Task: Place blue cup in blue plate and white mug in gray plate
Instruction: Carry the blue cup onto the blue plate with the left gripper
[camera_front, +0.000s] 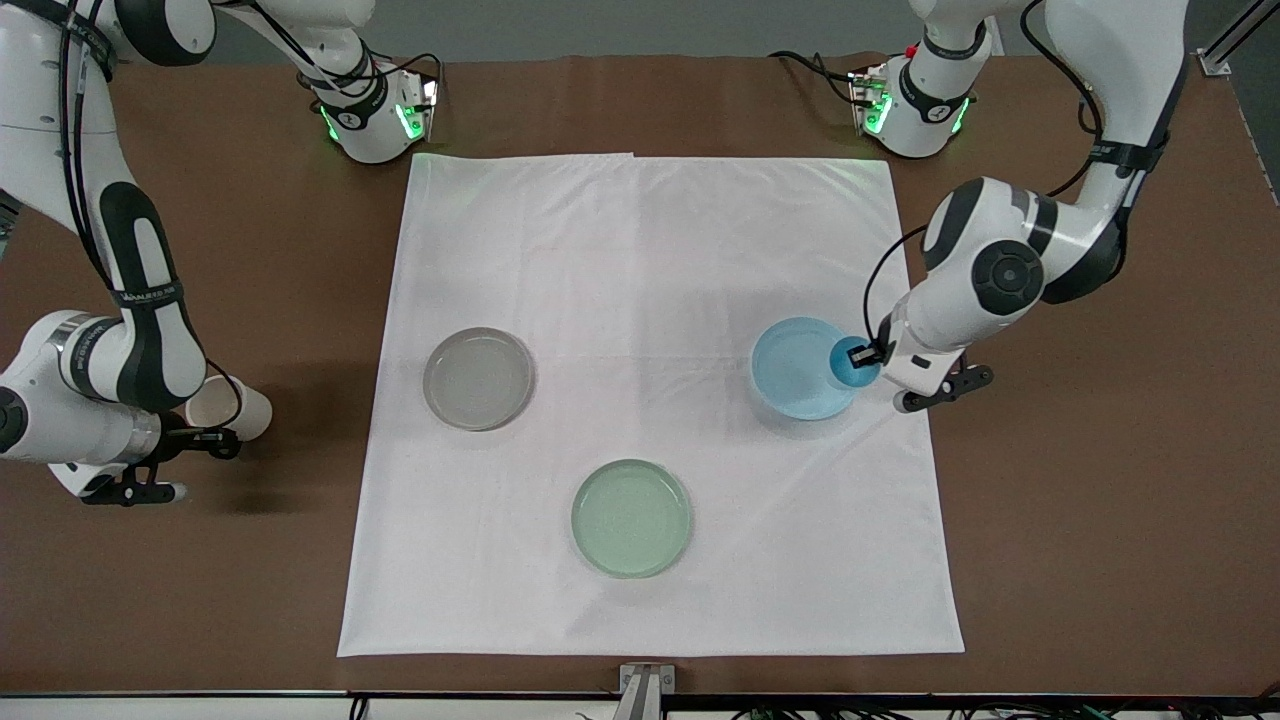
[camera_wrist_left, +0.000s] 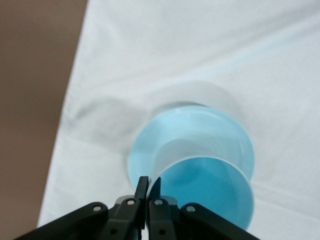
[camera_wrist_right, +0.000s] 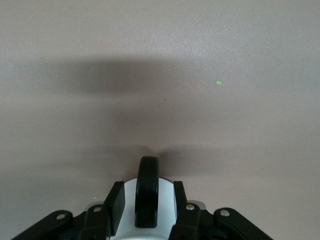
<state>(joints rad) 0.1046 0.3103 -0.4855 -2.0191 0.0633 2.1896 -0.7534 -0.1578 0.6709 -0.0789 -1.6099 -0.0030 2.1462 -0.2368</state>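
Note:
My left gripper (camera_front: 868, 367) (camera_wrist_left: 149, 192) is shut on the rim of the blue cup (camera_front: 850, 364) (camera_wrist_left: 210, 187), one finger inside and one outside. The cup is over the blue plate (camera_front: 795, 372) (camera_wrist_left: 165, 135), at its edge toward the left arm's end. I cannot tell if the cup touches the plate. The white mug (camera_front: 238, 408) (camera_wrist_right: 167, 200) lies on the brown table off the cloth, at the right arm's end. My right gripper (camera_front: 205, 432) (camera_wrist_right: 148, 196) is open, its fingers on either side of the mug's black handle (camera_wrist_right: 147, 182) with a gap on each side. The gray plate (camera_front: 478, 378) holds nothing.
A pale green plate (camera_front: 631, 517) sits on the white cloth (camera_front: 650, 250), nearer the front camera than the other two plates. Brown table (camera_front: 1100, 500) shows around the cloth on all sides.

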